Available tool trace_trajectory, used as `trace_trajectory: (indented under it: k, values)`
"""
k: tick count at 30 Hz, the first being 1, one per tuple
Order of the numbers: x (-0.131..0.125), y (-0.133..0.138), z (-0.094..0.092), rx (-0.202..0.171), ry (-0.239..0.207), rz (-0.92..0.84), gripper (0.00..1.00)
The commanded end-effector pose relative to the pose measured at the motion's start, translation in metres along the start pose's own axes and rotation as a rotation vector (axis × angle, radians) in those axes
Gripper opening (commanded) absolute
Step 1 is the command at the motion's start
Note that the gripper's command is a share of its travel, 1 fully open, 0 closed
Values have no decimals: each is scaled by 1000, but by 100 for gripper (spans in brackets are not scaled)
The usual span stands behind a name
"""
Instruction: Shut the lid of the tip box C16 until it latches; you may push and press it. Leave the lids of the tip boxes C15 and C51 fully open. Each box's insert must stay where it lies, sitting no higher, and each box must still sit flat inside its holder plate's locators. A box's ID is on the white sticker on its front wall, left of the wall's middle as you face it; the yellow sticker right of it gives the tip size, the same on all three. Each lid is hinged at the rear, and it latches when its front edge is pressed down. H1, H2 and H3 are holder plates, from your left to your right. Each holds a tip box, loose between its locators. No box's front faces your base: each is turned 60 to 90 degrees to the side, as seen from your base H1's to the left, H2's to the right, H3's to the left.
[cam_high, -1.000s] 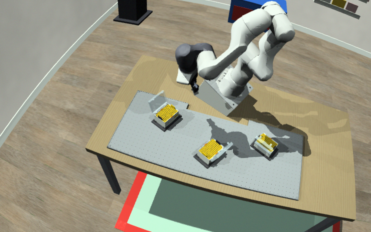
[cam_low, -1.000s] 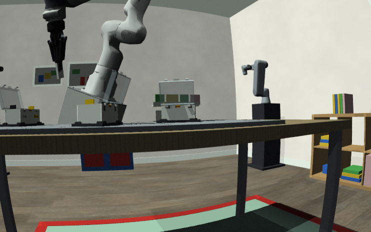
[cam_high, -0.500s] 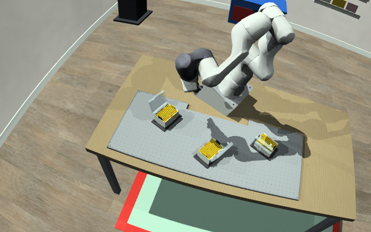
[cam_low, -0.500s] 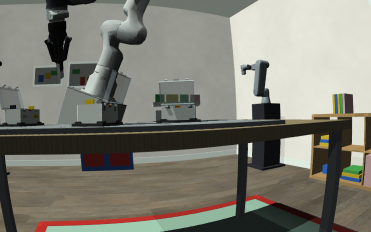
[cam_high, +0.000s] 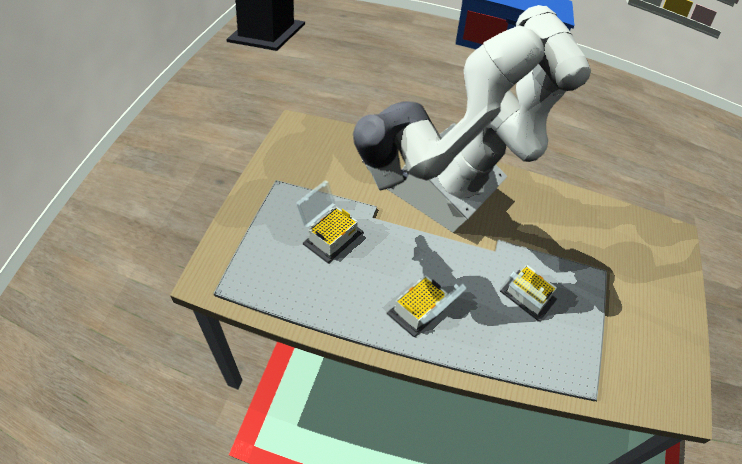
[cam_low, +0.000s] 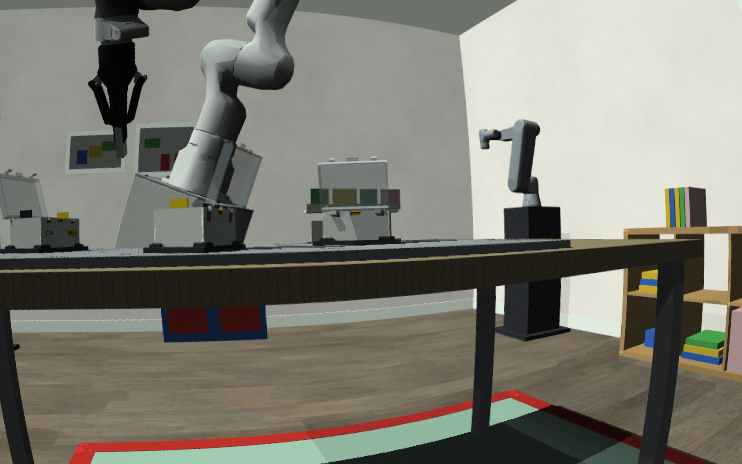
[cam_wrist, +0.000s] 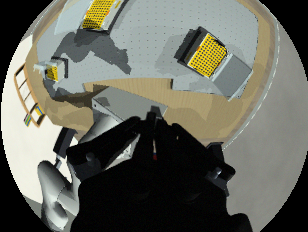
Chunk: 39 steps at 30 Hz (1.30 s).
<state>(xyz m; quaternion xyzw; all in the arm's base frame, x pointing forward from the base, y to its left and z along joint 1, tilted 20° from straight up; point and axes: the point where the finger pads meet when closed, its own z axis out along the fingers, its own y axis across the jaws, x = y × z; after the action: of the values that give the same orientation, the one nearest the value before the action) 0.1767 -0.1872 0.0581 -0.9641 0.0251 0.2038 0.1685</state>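
Observation:
Three tip boxes with yellow inserts sit on dark holder plates on the grey perforated board. The left box (cam_high: 331, 227) has its clear lid (cam_high: 316, 203) standing open at the rear. It also shows in the exterior view (cam_low: 43, 230), where its white sticker (cam_low: 49, 233) seems to read C16, though it is small. The middle box (cam_high: 420, 300) and the right box (cam_high: 529, 287) also have open lids. My gripper (cam_low: 118, 143) is shut and empty. It hangs high above the board, between the left and middle boxes, touching nothing. The wrist view shows the shut fingertips (cam_wrist: 154, 123).
The arm's white base block (cam_high: 445, 196) stands behind the board, close to the left box. The arm's dark wrist (cam_high: 377, 136) hides the gripper in the top view. The board (cam_high: 410, 284) lies on a wooden table; a red-edged mat (cam_high: 328, 426) lies under it.

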Motion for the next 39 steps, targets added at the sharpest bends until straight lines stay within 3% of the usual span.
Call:
trace_trajectory:
  k: [1, 10, 12, 39]
  values:
    - [-1, 0, 1, -2, -7, -54, 0]
    - [19, -1, 35, -2, -7, -54, 0]
    - [19, -1, 35, -2, -7, -54, 0]
    - [80, -4, 144, -2, -7, -54, 0]
